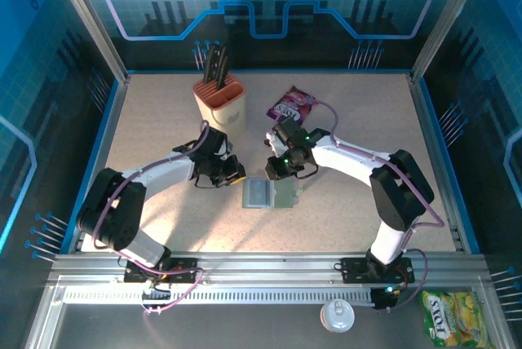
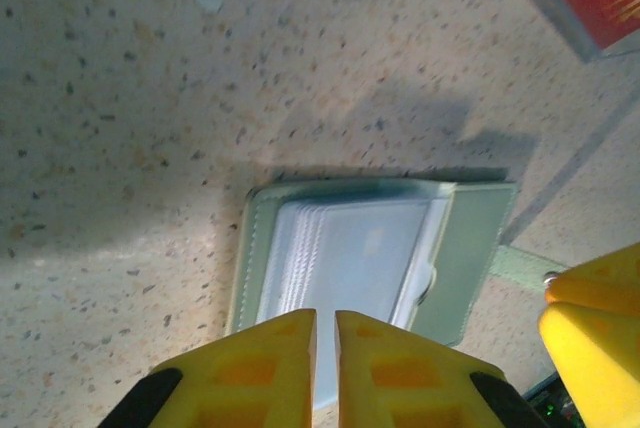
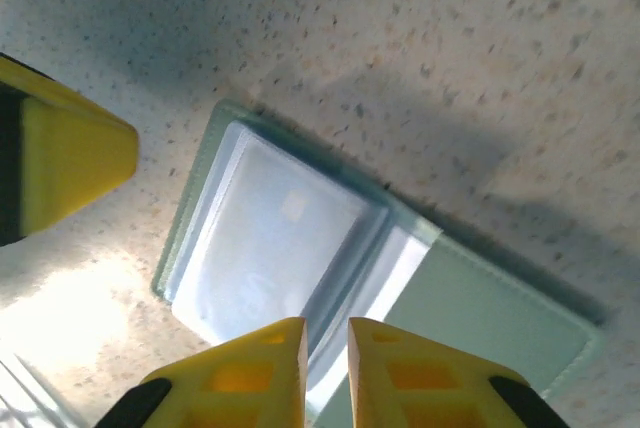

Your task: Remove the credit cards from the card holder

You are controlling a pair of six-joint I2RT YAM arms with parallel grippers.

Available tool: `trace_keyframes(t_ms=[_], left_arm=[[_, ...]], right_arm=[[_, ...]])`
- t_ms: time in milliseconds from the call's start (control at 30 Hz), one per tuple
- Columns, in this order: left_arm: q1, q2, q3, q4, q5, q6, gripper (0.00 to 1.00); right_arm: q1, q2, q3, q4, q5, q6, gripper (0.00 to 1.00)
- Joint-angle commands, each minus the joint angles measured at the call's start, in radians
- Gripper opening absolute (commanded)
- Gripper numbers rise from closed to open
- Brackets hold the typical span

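The flat, pale grey-blue bifold card holder [image 1: 269, 194] lies open at the middle of the speckled tabletop [image 1: 163, 121], with clear plastic sleeves [image 3: 270, 238] stacked on one panel (contents unreadable). The yellow-fingered left gripper [image 2: 325, 320] and right gripper [image 3: 327, 328] hover over its edges, each nearly closed and empty, with bare table all round.

You are reaching both white arms inward from their bases, elbows bowing outward, with the two wrists nearly meeting in the middle. Your black-bodied, yellow-fingered left gripper [image 1: 231, 171] is tilting downward and toward the right, its two fingers [image 2: 260, 368] lying almost together with just a thin slit between them. Your matching yellow-fingered right gripper [image 1: 277, 168] is angling downward and toward the left, its fingers [image 3: 420, 368] sitting slightly wider apart, yet also nearly closed. The two grippers are hanging just beside each other.
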Motion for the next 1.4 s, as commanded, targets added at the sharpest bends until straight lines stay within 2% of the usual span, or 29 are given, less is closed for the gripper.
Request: trace_keyframes(t_ms=[0,333,500,800,1367], left_arm=[[-0.019,0.020,-0.027,0.003,0.034,0.016,0.14],[-0.085,0.078,-0.030,-0.022,0.004,-0.021,0.11],[-0.086,0.043,-0.033,-0.048,-0.036,-0.016,0.10],[-0.088,0.002,-0.052,-0.063,-0.072,-0.035,0.10],[-0.088,0.045,-0.043,-0.086,-0.067,-0.021,0.10]], right_arm=[[0.019,-0.040,-0.046,0.107,-0.087,0.194,0.20],[0.025,-0.006,-0.093,0.156,-0.136,0.280,0.22],[0.029,0.027,-0.101,0.195,-0.176,0.295,0.28],[0.029,0.039,-0.088,0.189,-0.186,0.288,0.33],[0.034,0.071,-0.091,0.202,-0.223,0.303,0.41]])
